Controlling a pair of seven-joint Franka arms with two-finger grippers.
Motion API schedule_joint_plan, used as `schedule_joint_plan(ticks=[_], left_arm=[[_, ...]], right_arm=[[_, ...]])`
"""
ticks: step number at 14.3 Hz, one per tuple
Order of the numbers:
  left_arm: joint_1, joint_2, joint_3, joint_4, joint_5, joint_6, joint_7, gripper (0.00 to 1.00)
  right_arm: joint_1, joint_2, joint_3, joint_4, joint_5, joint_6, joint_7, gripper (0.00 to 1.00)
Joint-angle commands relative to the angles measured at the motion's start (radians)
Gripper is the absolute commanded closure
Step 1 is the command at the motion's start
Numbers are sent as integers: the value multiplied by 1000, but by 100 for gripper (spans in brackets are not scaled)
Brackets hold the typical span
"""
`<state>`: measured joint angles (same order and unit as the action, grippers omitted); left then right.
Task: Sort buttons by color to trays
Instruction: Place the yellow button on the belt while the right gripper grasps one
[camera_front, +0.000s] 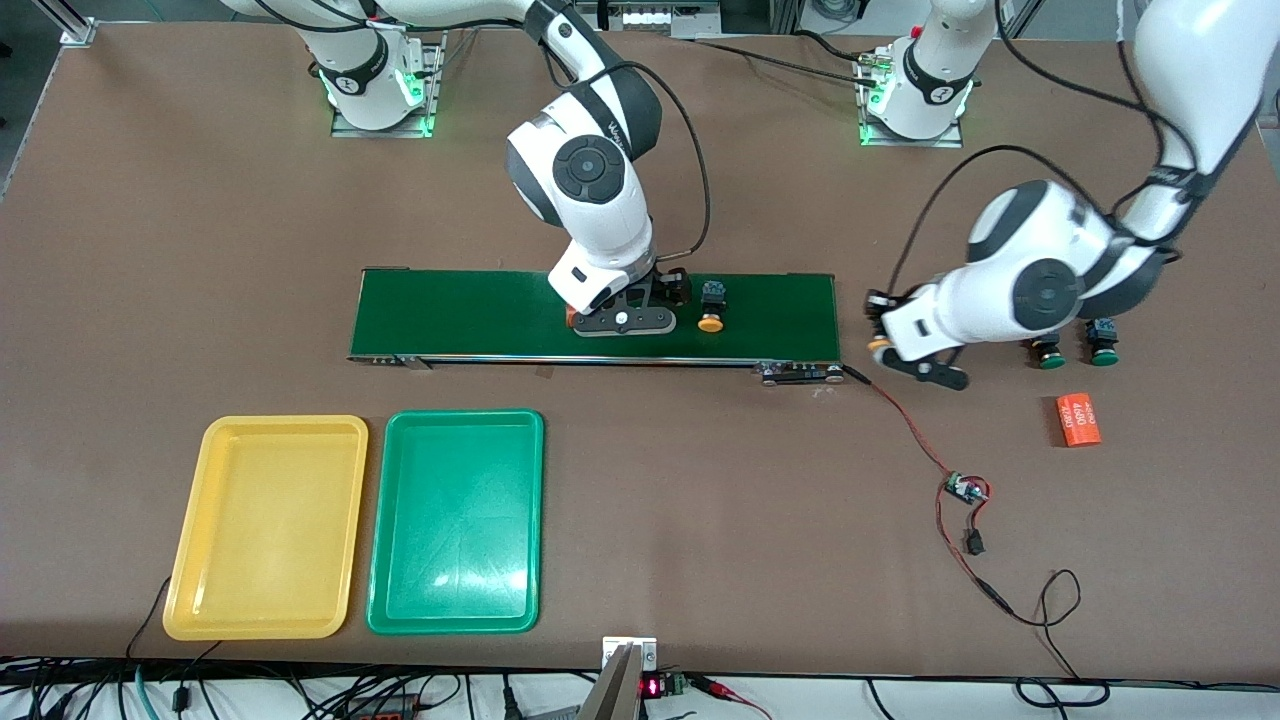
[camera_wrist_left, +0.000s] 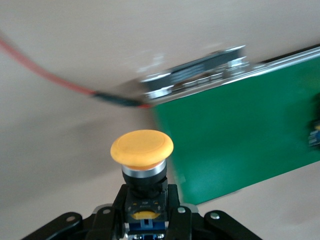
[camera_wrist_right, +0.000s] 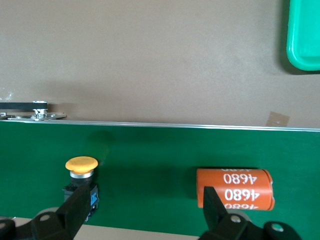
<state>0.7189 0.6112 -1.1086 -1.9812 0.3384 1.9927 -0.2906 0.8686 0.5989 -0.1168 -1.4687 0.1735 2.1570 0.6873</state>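
My left gripper (camera_front: 898, 340) hangs just off the conveyor belt's end toward the left arm, shut on the black-and-blue body of a yellow-capped button (camera_wrist_left: 142, 150); its cap (camera_front: 878, 345) points toward the front camera. My right gripper (camera_front: 628, 318) stands open low over the belt (camera_front: 450, 310). A second yellow button (camera_front: 711, 310) (camera_wrist_right: 81, 167) lies outside one finger, and nothing is between the fingers. Two green buttons (camera_front: 1048, 352) (camera_front: 1103, 345) lie on the table under the left arm. The yellow tray (camera_front: 265, 525) and green tray (camera_front: 455, 520) sit side by side, nearer the front camera than the belt.
An orange "4680" cylinder (camera_wrist_right: 234, 188) lies on the belt beside the right gripper's other finger. Another such cylinder (camera_front: 1078, 420) rests on the table near the green buttons. A red-and-black cable (camera_front: 930, 450) with a small circuit board runs from the belt's end.
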Motion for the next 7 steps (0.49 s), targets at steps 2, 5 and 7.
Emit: schedule_joint_plan(ticks=[2, 5, 7], left_arm=[[-110, 42, 21, 27, -2, 63, -70, 81], [-149, 70, 24, 16, -2, 94, -111, 79], [-218, 70, 68, 16, 5, 97, -142, 77]], right_arm=[[-5, 10, -4, 22, 0, -12, 3, 0], [-11, 10, -8, 15, -9, -14, 6, 0], [-17, 10, -8, 15, -9, -16, 6, 0]])
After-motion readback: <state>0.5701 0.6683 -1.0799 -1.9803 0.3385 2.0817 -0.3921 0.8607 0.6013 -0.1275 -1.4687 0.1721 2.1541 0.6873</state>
